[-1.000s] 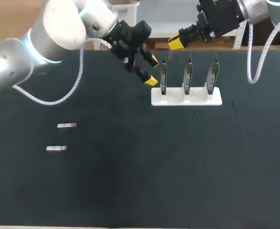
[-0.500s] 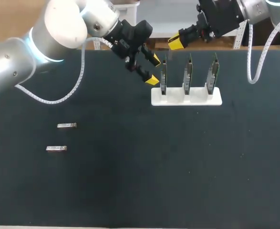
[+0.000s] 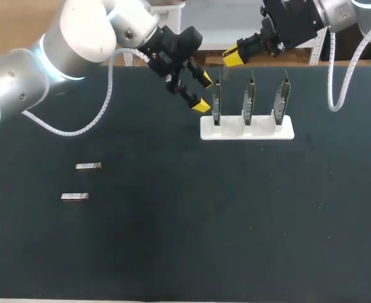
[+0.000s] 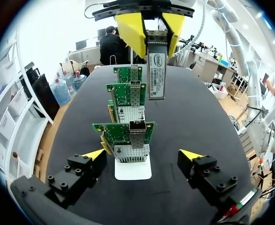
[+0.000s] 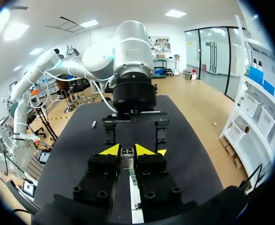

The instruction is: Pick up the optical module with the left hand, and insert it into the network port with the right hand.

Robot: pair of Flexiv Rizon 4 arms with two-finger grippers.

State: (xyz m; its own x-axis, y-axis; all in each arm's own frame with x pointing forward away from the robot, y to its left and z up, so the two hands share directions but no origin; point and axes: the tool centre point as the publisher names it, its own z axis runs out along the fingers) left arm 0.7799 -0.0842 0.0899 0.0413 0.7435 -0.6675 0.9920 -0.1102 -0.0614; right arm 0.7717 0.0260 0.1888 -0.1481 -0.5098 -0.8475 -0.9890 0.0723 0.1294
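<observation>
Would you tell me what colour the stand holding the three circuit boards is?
The stand is white, clearest in the head view.

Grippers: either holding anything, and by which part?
Right gripper is shut on the module, pinching one end; the rest sticks out past its tips. Left gripper is open and empty.

black table (image 3: 172, 252) w/ white stand (image 3: 247, 128) of 3 upright port cards (image 3: 249, 98), 2 optical modules (image 3: 88, 166) (image 3: 74, 196) lying well left.
</observation>
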